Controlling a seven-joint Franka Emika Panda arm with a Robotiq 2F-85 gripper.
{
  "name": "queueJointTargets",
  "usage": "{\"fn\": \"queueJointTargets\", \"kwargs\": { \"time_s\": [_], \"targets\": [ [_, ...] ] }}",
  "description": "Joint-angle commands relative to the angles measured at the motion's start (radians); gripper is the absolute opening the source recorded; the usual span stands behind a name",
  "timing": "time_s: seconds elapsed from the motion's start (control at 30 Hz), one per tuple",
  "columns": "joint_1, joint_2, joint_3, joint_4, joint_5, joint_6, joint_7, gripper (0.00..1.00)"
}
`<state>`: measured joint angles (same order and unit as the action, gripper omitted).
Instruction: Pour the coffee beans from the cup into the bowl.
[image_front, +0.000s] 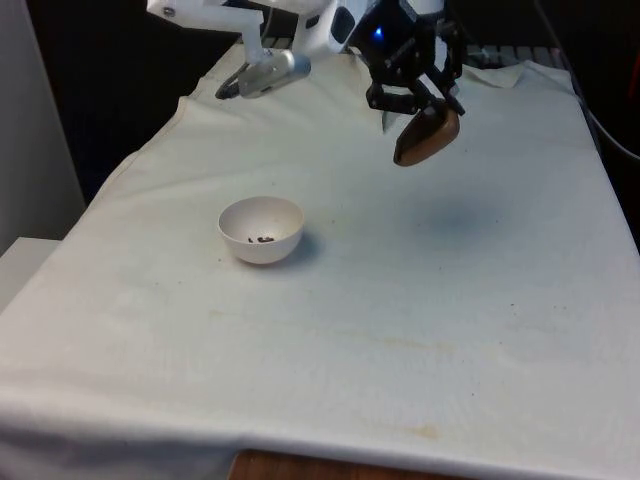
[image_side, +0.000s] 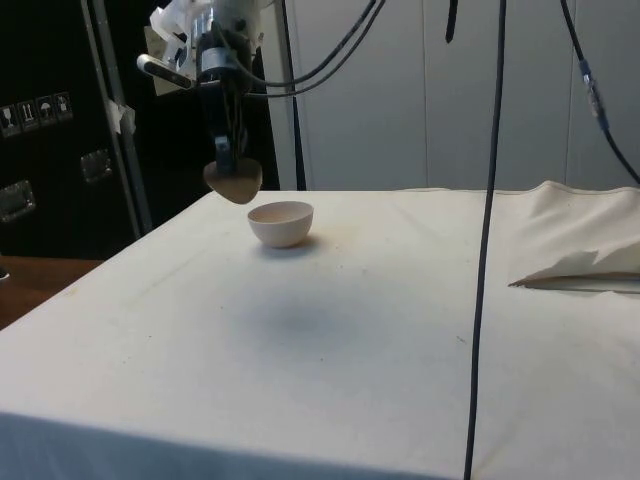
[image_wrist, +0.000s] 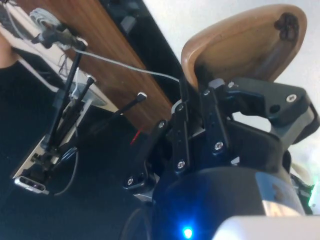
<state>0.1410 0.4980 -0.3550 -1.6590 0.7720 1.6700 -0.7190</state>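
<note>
Front view: arm cut off by the top edge; table's near corners run out of frame. Dark bits in the white bowl too small to identify with certainty. Side view: brown cup partly covers the gripper's fingertips.

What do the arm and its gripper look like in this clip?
The arm is glossy white with rounded link shells and a grey, silvery camera at the wrist. The gripper is black: a blocky body with two slim fingers fastened by small silver screws. Black cables trail from the wrist in the side view.
</note>
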Motion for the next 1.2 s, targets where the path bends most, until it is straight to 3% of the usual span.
{"fn": "queueJointTargets", "kwargs": {
  "time_s": [0.0, 0.03, 0.23, 0.27, 0.3, 0.57, 0.6, 0.63, 0.87, 0.9, 0.93, 1.17],
  "targets": [
    [0.000, -0.001, 0.004, -0.003, -0.005, 0.006, 0.000, 0.00],
    [0.012, -0.012, 0.005, -0.020, -0.019, 0.040, 0.001, 0.00],
    [0.011, -0.018, 0.036, -0.040, -0.056, 0.090, 0.000, 0.00],
    [0.000, -0.008, 0.041, -0.026, -0.050, 0.064, -0.001, 0.00],
    [0.011, -0.019, 0.041, -0.042, -0.062, 0.097, 0.000, 0.00],
    [0.009, -0.031, 0.080, -0.076, -0.106, 0.165, -0.004, 0.00],
    [0.000, -0.020, 0.085, -0.062, -0.102, 0.142, -0.004, 0.00],
    [0.010, -0.032, 0.084, -0.079, -0.111, 0.171, -0.004, 0.00],
    [0.009, -0.043, 0.111, -0.107, -0.154, 0.227, -0.005, 0.00],
    [0.000, -0.035, 0.116, -0.096, -0.150, 0.208, -0.006, 0.00],
    [0.009, -0.046, 0.117, -0.113, -0.166, 0.241, -0.006, 0.00],
    [0.006, -0.049, 0.131, -0.124, -0.212, 0.279, -0.007, 0.00]
  ]
}}
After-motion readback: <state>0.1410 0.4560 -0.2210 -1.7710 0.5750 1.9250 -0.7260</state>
